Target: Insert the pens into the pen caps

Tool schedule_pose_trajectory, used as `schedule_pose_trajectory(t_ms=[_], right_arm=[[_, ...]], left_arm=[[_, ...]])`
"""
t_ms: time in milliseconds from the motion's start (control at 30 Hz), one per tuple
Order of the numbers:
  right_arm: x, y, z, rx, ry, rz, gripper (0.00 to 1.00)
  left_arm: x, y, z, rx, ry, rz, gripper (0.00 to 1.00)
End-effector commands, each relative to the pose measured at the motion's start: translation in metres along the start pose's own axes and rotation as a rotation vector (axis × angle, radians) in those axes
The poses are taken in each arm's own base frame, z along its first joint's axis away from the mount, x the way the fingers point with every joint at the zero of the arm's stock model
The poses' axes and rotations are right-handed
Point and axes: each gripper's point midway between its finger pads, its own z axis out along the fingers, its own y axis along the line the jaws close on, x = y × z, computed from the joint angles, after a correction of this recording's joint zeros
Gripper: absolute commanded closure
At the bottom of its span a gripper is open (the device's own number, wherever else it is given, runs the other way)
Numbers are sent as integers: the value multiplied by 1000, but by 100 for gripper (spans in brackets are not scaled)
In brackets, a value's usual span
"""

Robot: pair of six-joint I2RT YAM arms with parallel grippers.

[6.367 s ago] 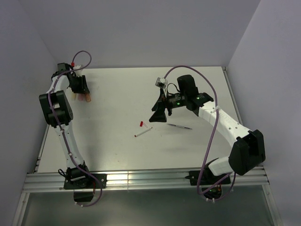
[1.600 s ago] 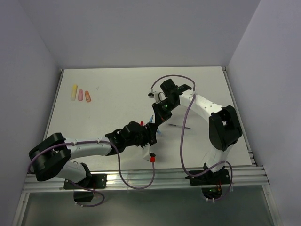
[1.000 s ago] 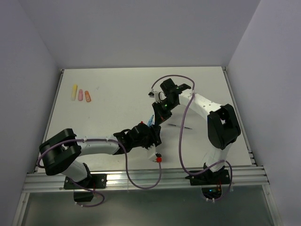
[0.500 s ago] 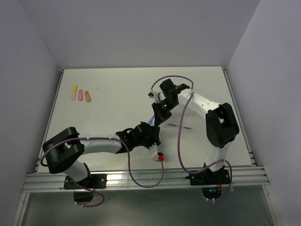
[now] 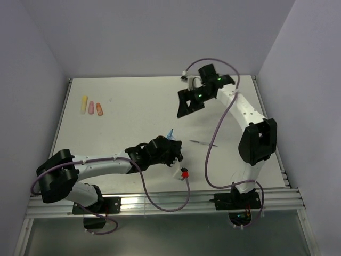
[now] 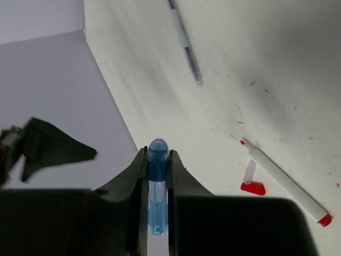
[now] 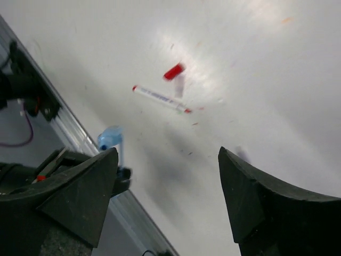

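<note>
A stubby blue pen (image 6: 157,181) with a darker rounded end stands up between the fingers of my left gripper (image 6: 157,153), which is shut on it. From above, the left gripper (image 5: 171,142) holds the blue pen (image 5: 171,134) over the table's middle. My right gripper (image 5: 186,105) hangs open and empty, up and toward the far side; its jaws stand wide apart (image 7: 168,154). On the table lie a thin white pen (image 6: 285,182) with red tips, a red cap (image 6: 253,187) beside it, and a thin grey pen (image 5: 203,142). The right wrist view also shows the red cap (image 7: 173,71) and the white pen (image 7: 160,99).
Yellow (image 5: 84,103), pink (image 5: 91,108) and orange (image 5: 99,110) pens lie in a row at the far left of the white table (image 5: 133,101). Grey walls enclose the table on three sides. An aluminium rail (image 5: 160,201) runs along the near edge.
My right gripper has opened, let go of the blue pen and pulled up and away toward the far side. My left gripper has closed on the blue pen and keeps it.
</note>
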Motion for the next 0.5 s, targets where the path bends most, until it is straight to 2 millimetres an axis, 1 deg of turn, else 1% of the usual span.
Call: schedule_pose_trajectory(t_ms=[0,33,67,100,133,167,200,233,267,300,333,367,400,433,467], right_arm=[[-52,0,-85,8,-245,-70,16],[-55,-4,-95,16,-273,-74,15],[-59,-6,-107,30,-306,-98,14],[-62,-15,-118,52,-336,-96,14],[-64,-14,-128,61,-363,-109,14],[-68,-14,-134,69,-393,-129,14],[-70,-17,-142,83,-415,-137,14],[-73,-13,-152,100,-444,-160,14],[-78,-11,-159,117,-472,-196,14],[-81,-10,-165,133,-493,-220,14],[-84,-9,-173,169,-513,-247,14],[-88,-9,-179,190,-531,-267,13],[-93,-8,-187,213,-552,-288,12],[-97,-5,-194,232,-568,-308,11],[-101,-1,-199,228,-585,-329,11]], left_arm=[[-15,75,-31,-159,-57,-211,100],[-18,81,-35,-156,-73,-351,100],[-21,90,-40,-151,-85,-430,100],[-23,114,-51,-166,-97,-507,100],[-27,122,-57,-168,-119,-643,100],[-28,150,-70,-216,-147,-705,100],[-27,157,-78,-215,-169,-768,100],[-30,166,-85,-228,-211,-889,100],[-30,185,-98,-262,-262,-945,100],[-22,198,-112,-291,-322,-1060,100],[-18,208,-121,-312,-351,-1111,100],[-16,223,-135,-335,-398,-1149,100],[-2,231,-143,-358,-423,-1257,100],[4,237,-151,-379,-438,-1304,100],[10,248,-161,-411,-455,-1343,100]])
